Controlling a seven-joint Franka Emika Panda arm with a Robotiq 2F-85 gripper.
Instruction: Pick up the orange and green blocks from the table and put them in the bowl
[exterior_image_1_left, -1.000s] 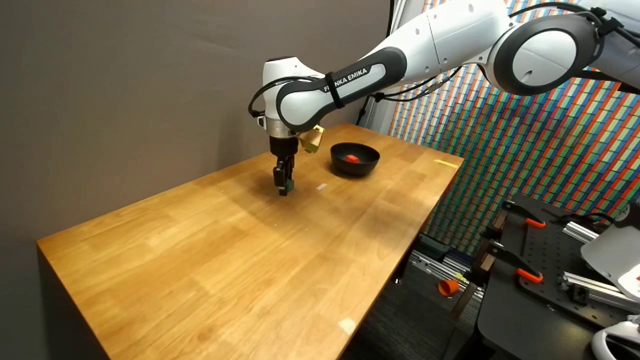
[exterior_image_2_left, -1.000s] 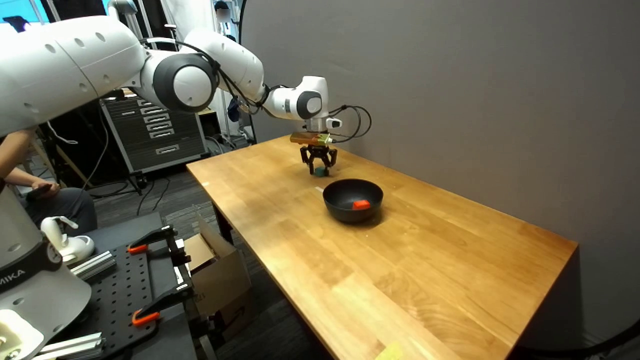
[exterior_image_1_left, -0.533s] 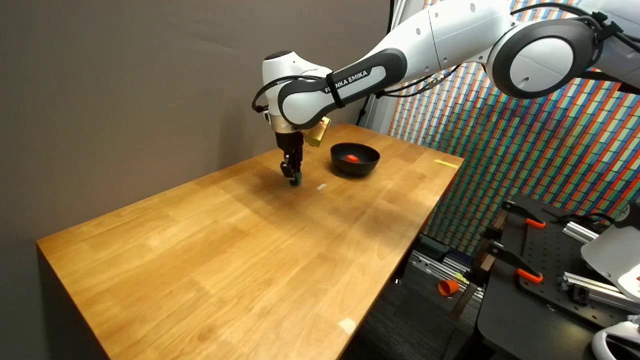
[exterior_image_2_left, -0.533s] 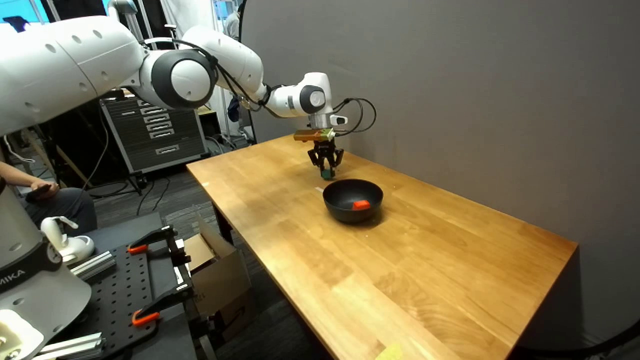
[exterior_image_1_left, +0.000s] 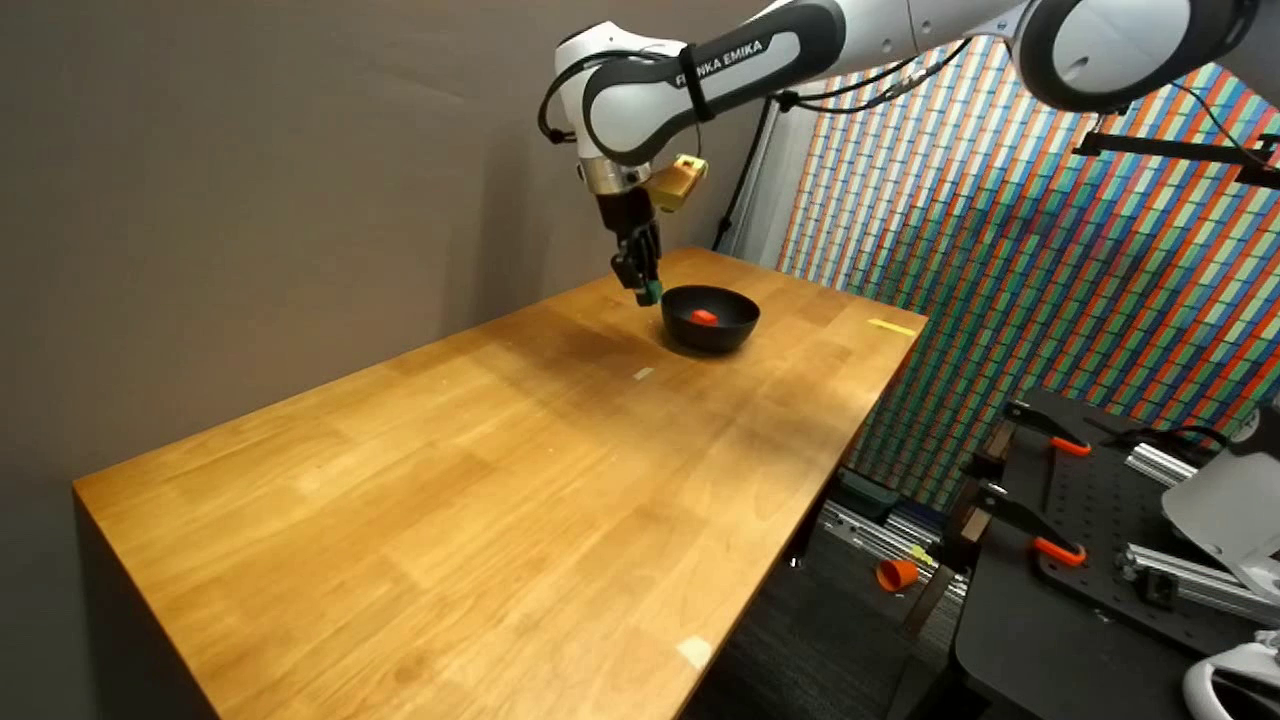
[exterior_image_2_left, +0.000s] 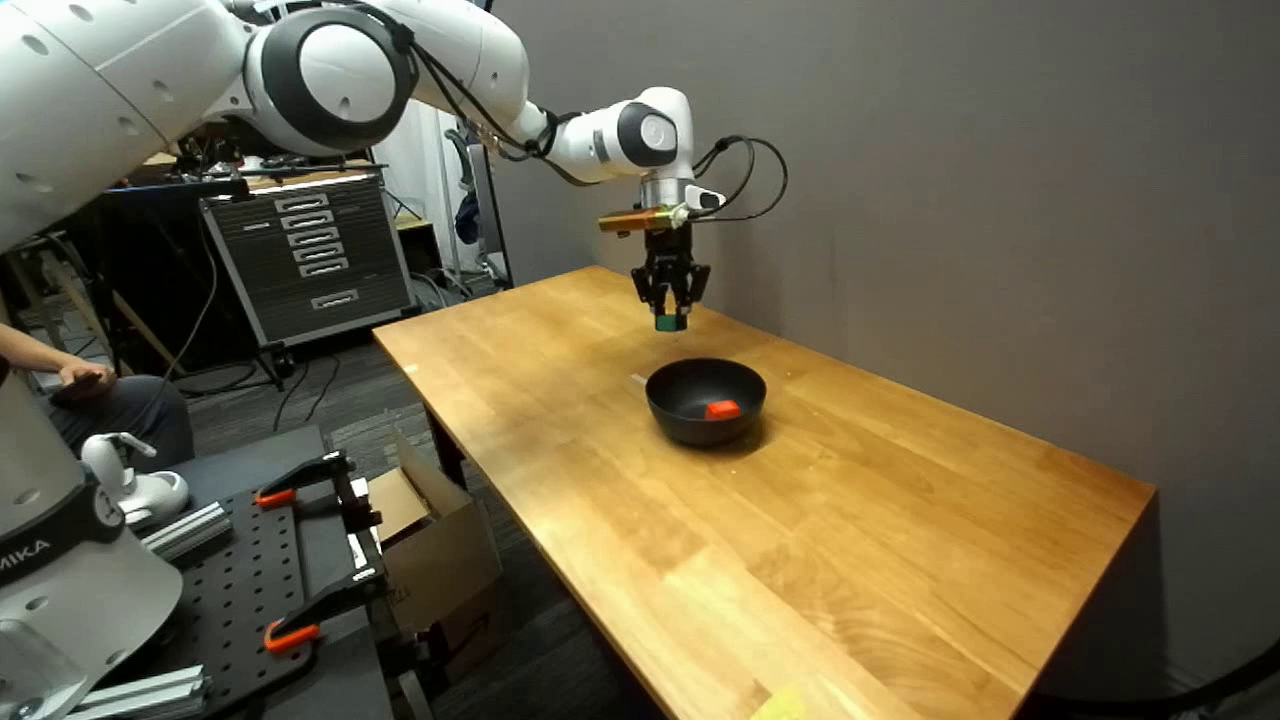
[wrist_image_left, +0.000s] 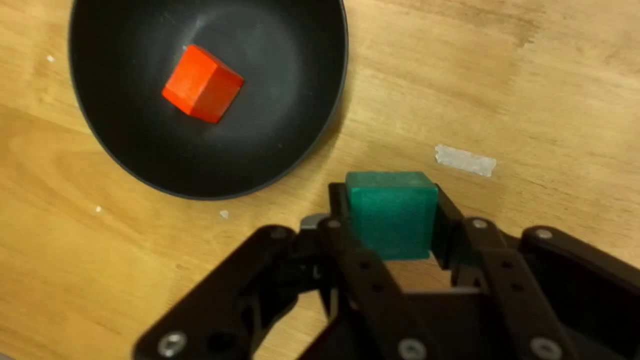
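Observation:
My gripper (exterior_image_2_left: 671, 312) is shut on the green block (exterior_image_2_left: 668, 323). In the wrist view the green block (wrist_image_left: 391, 220) sits between both fingers of the gripper (wrist_image_left: 392, 210). The black bowl (exterior_image_2_left: 690, 432) stands on the wooden table, and the orange block (exterior_image_2_left: 722, 411) lies inside it. The wrist view shows the bowl (wrist_image_left: 270, 125) at upper left with the orange block (wrist_image_left: 200, 82) in it. The gripper (exterior_image_1_left: 648, 292) is raised above the table, beside the bowl (exterior_image_1_left: 715, 343) and not over it in the wrist view.
The table (exterior_image_2_left: 850, 530) runs along a grey wall (exterior_image_2_left: 950, 200). A small strip of whitish tape (wrist_image_left: 465, 160) is stuck on the tabletop near the bowl. A black side table (exterior_image_2_left: 240, 560) with clamps stands by the robot base.
The gripper has closed on the green block and lifted it off the table. It has moved up and toward the bowl. The bowl and orange block have not moved.

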